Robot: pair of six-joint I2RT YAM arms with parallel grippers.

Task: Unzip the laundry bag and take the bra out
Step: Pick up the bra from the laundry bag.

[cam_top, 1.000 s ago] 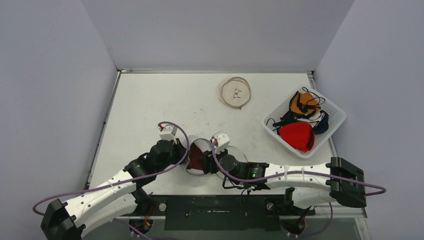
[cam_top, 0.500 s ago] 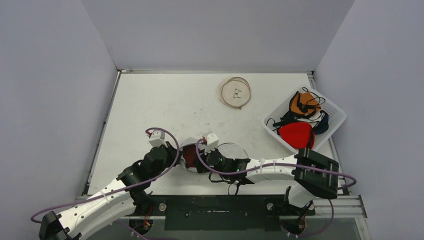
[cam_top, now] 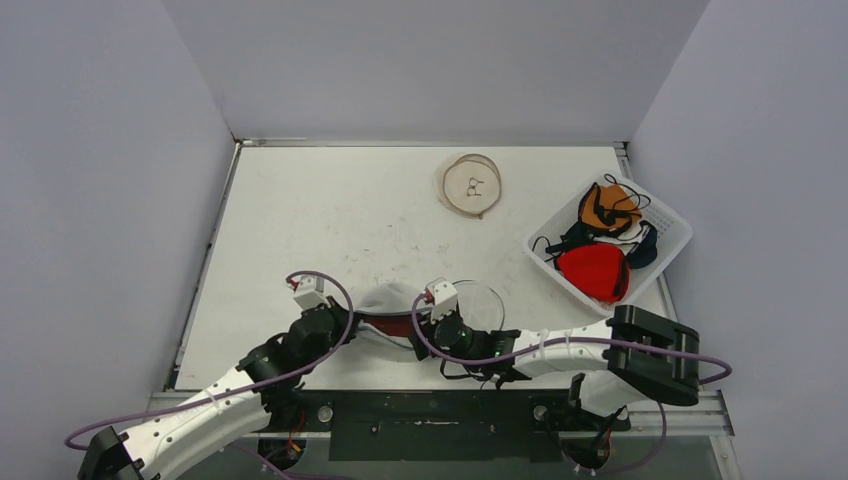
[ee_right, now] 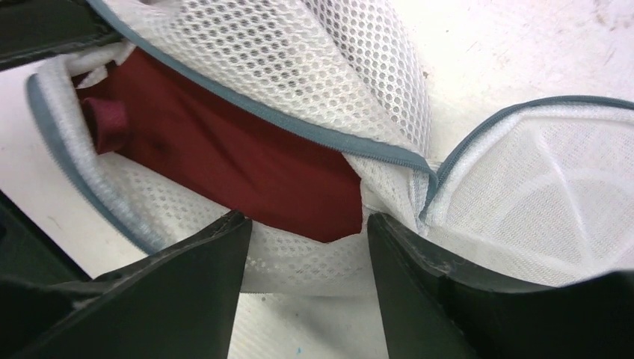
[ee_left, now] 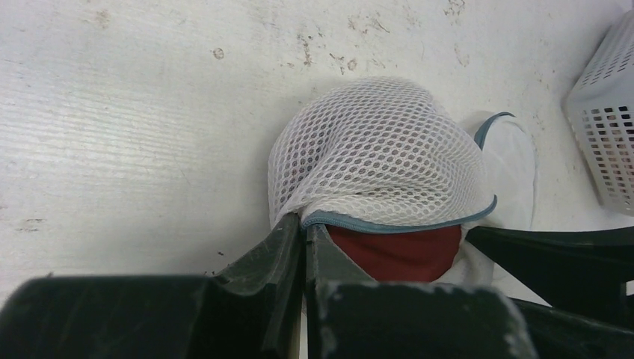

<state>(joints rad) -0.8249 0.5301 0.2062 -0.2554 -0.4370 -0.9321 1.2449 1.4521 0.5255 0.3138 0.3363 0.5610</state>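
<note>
The white mesh laundry bag (cam_top: 385, 298) lies near the table's front edge, its grey-blue zipper open. The dark red bra (cam_top: 388, 323) shows inside it. In the left wrist view, my left gripper (ee_left: 305, 232) is shut on the bag's zipper edge, holding the mesh top (ee_left: 377, 161) up over the bra (ee_left: 400, 250). In the right wrist view, my right gripper (ee_right: 306, 247) is open, its fingers on either side of the bag's lower mesh edge, just short of the bra (ee_right: 224, 157). The bag's round flat half (ee_right: 538, 202) lies to the right.
A white basket (cam_top: 672, 225) holding several garments stands at the right; its corner shows in the left wrist view (ee_left: 605, 134). A second round mesh bag (cam_top: 472, 185) lies at the back of the table. Both arms crowd the front edge.
The left gripper has drawn back toward the near left with the bag's edge, and the mesh top now stands up over the bra. The right wrist moved left, then back right.
</note>
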